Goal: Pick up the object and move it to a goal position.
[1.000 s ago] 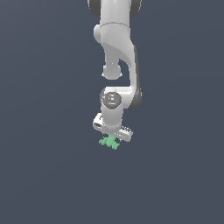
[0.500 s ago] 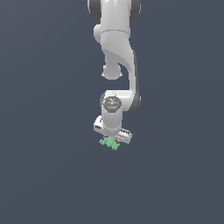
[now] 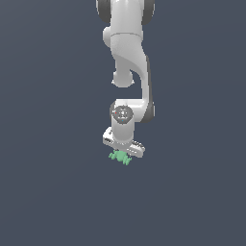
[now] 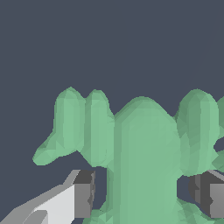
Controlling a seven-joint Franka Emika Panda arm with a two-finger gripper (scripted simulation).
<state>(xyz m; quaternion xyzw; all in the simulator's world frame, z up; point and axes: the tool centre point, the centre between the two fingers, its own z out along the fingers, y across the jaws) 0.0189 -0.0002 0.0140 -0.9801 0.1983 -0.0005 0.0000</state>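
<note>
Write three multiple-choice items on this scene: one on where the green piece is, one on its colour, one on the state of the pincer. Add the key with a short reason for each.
1. Where is the object?
A. Right under the pincer, between its fingers
B. Far off toward the exterior view's right
C. On top of the arm's upper joint

2. What colour is the object?
A. Red
B. Light green
C. Yellow

3. How does the pincer stand?
A. Turned upward, away from the object
B. Pointing down with a finger on each side of the object
C. Out of sight in both views

Key: 1 A, the exterior view shows the green piece at the pincer's tip. 2 B, both views show it light green. 3 B, the wrist view shows dark fingertips either side of the piece; whether they press on it cannot be told.
</note>
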